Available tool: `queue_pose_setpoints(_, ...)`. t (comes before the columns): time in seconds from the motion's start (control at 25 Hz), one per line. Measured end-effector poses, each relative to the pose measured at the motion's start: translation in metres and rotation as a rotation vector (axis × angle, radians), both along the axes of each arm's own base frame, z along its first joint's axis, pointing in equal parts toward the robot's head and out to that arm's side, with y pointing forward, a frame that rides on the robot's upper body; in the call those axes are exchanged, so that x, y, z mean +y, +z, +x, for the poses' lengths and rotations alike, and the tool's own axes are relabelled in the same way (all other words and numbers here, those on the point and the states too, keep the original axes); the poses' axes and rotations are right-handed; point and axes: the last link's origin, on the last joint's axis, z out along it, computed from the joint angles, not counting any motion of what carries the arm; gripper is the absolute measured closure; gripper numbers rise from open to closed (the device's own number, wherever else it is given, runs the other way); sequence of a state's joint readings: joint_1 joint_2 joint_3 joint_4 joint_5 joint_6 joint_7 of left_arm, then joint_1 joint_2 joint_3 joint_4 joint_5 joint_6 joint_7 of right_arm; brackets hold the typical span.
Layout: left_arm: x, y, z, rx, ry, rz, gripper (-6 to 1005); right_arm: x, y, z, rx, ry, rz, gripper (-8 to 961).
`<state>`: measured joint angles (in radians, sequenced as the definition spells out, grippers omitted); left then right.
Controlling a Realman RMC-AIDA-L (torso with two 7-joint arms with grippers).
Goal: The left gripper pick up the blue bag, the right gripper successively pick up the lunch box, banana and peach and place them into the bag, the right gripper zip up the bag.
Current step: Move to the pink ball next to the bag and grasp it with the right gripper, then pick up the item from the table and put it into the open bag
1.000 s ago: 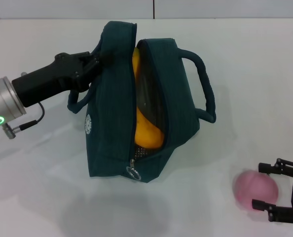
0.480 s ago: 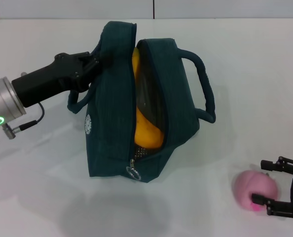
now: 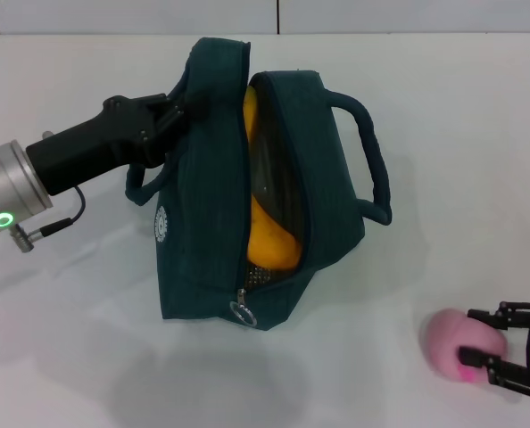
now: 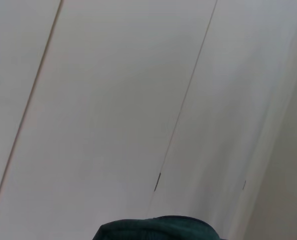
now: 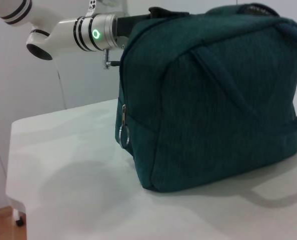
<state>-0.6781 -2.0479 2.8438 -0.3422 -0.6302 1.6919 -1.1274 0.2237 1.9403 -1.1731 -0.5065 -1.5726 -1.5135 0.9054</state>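
**Peach grasp beside the packed bag**

Head view: the blue bag (image 3: 220,187), soft ribbed fabric with padded loop handles, stands unzipped on the white table (image 3: 443,116). The left gripper (image 3: 171,114) pinches the bag's rim on its left side, holding the mouth apart. Inside show the yellow banana (image 3: 269,236) and a clear panel, probably the lunch box (image 3: 269,169). To the right of the bag and nearer the robot lies the round pink peach (image 3: 461,345), matte-skinned, with the right gripper (image 3: 501,343) closing its fingers around it. Judged remaining: loading the peach, zipping.

Left wrist view: only the bag's dark edge and a pale panelled wall (image 4: 138,100).

Right wrist view: the bag's end, with a metal ring zip pull (image 5: 123,135), unfastened
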Motion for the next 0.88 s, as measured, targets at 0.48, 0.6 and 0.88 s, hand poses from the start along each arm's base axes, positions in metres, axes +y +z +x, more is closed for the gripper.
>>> queue_pose_setpoints(0.48, 0.000, -0.002, 0.002, -0.009, -0.001, -0.002, 965, 0.004, 0.020, -0.006, 0.080, 0.017, 0.069, 686)
queue_pose_setpoints(0.6, 0.000, -0.002, 0.002, -0.010, -0.002, -0.003, 965, 0.003, 0.034, -0.011, 0.151, 0.063, 0.159, 728)
queue_pose_setpoints(0.88, -0.002, -0.002, 0.007, -0.039, -0.026, 0.019, 965, 0.015, 0.060, -0.040, 0.404, 0.144, 0.394, 789)
